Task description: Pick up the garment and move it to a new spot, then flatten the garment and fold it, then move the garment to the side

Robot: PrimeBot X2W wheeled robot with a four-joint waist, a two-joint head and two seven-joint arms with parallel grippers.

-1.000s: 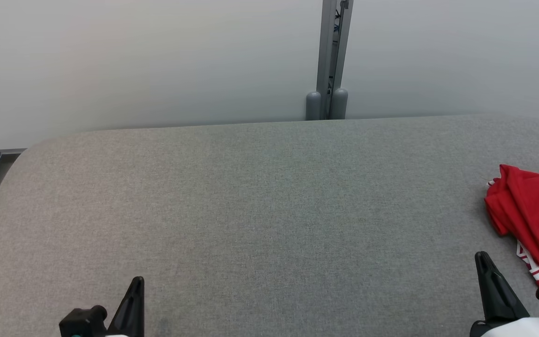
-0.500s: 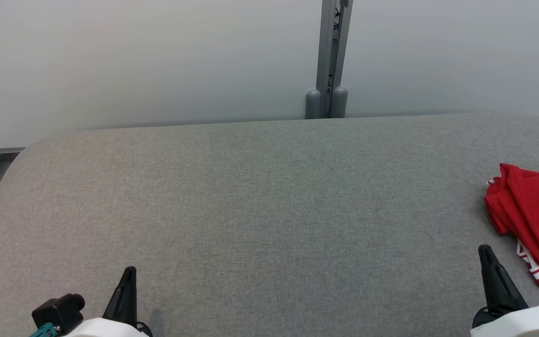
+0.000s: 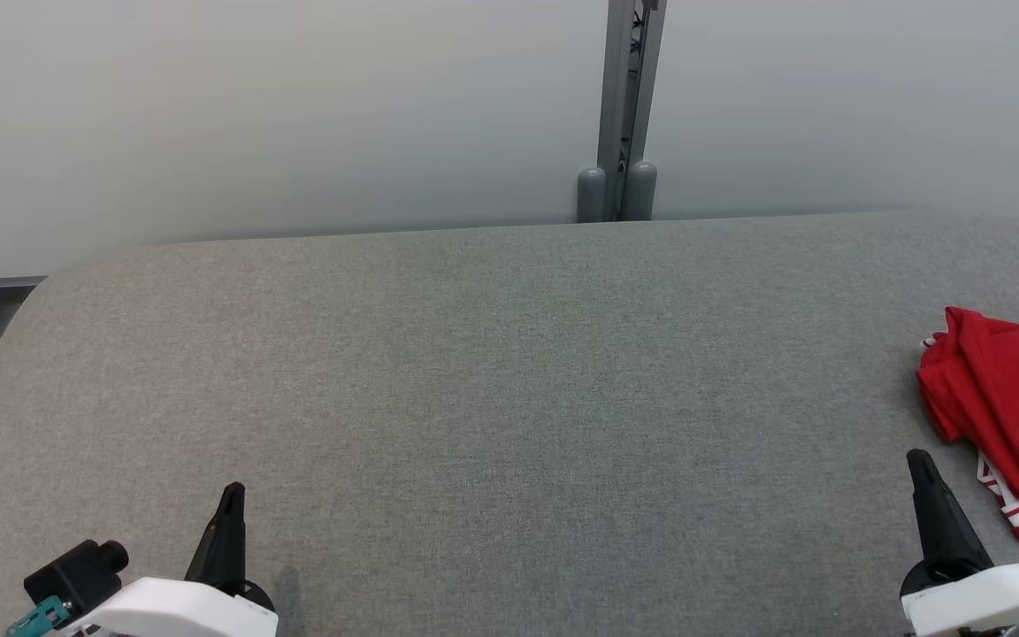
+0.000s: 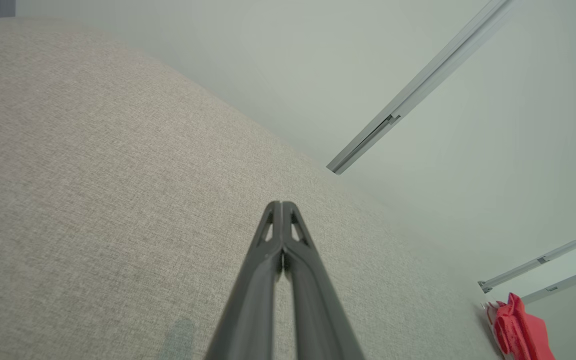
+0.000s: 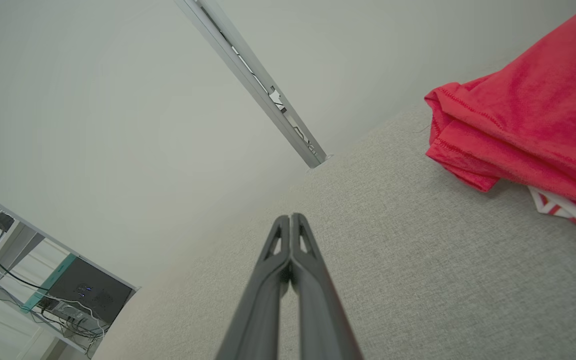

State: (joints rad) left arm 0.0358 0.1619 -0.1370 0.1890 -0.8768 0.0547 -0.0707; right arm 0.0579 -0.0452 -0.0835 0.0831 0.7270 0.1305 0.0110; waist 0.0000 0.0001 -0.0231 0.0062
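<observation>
**Arms shifted, garment parked right**

Since a second ago both pale forearms have slid further into the head view, and the left gripper point(image 3: 232, 489) has drifted left. The garment point(image 3: 1014, 398) is unmoved: a folded red heap on the table point(image 3: 509, 372), just right of and ahead of the right gripper point(image 3: 916, 456), not touching. The wrist views add that both finger pairs are pressed tip to tip, holding nothing. Both point forward across the table.
</observation>
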